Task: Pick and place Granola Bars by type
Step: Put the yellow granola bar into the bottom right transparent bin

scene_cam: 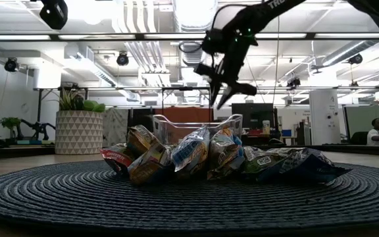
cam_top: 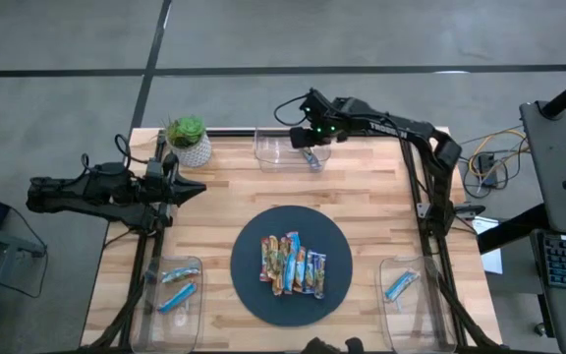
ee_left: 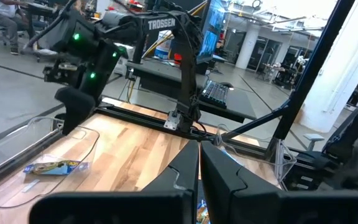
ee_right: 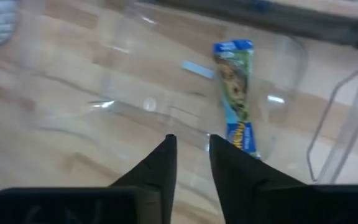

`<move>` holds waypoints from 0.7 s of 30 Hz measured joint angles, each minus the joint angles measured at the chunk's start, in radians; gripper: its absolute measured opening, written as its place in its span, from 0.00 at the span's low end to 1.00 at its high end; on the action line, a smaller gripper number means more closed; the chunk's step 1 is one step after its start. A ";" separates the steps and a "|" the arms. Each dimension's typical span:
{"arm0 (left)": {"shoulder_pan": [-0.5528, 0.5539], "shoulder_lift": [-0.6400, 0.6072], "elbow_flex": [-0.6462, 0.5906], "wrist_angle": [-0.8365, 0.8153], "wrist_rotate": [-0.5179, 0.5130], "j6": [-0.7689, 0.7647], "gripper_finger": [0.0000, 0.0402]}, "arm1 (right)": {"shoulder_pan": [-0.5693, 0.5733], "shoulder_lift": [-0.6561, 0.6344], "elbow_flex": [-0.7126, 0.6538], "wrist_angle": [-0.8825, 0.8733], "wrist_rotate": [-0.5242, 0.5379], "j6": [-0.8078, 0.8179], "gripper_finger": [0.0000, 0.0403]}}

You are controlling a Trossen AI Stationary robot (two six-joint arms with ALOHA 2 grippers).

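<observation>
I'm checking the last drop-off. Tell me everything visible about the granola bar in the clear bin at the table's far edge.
The granola bar is a flat, oblong bar in a shiny wrapper, blue at its ends with a green printed panel in the middle. It lies flat and alone on the floor of the clear plastic bin, near one side wall, the one farther from the potted plant. Nothing grips it: the right gripper hangs above it with a narrow gap between its fingers and does not touch it.
</observation>
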 joint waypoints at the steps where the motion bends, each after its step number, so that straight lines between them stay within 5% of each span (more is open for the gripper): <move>1: 0.000 0.000 0.000 0.000 0.000 0.001 0.00 | 0.007 -0.006 0.009 0.000 0.003 -0.007 0.19; 10: 0.000 0.000 0.000 0.000 0.000 0.003 0.00 | 0.111 -0.098 0.055 0.003 0.029 -0.065 0.04; 21: 0.000 0.000 0.000 0.003 0.000 0.001 0.00 | 0.349 -0.214 0.055 -0.002 0.099 -0.136 0.02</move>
